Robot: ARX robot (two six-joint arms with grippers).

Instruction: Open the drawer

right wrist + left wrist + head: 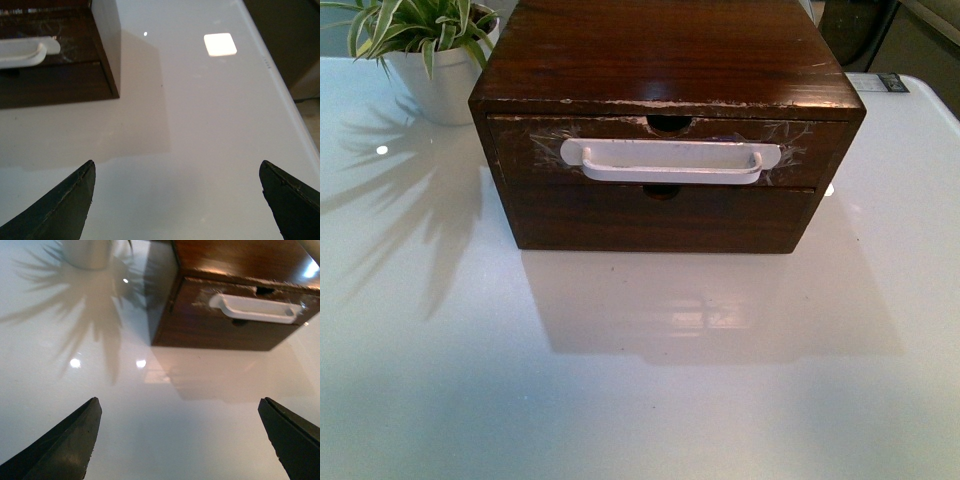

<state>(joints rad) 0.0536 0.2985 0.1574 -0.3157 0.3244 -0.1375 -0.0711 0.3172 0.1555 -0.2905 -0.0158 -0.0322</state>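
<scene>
Both our left pincer (179,407) and right pincer (176,167) gape wide above the glossy white bench (640,400); the drawer (525,150) sits closed at twelve o'clock, with a potted plant (430,50) at ten o'clock.

No legible txt, brand or no. in any view. Front view: one small dark label (893,82) lies on the white table (640,400), near the rear right corner of the wooden box (660,60). It bears pale marks, too small to read.
</scene>
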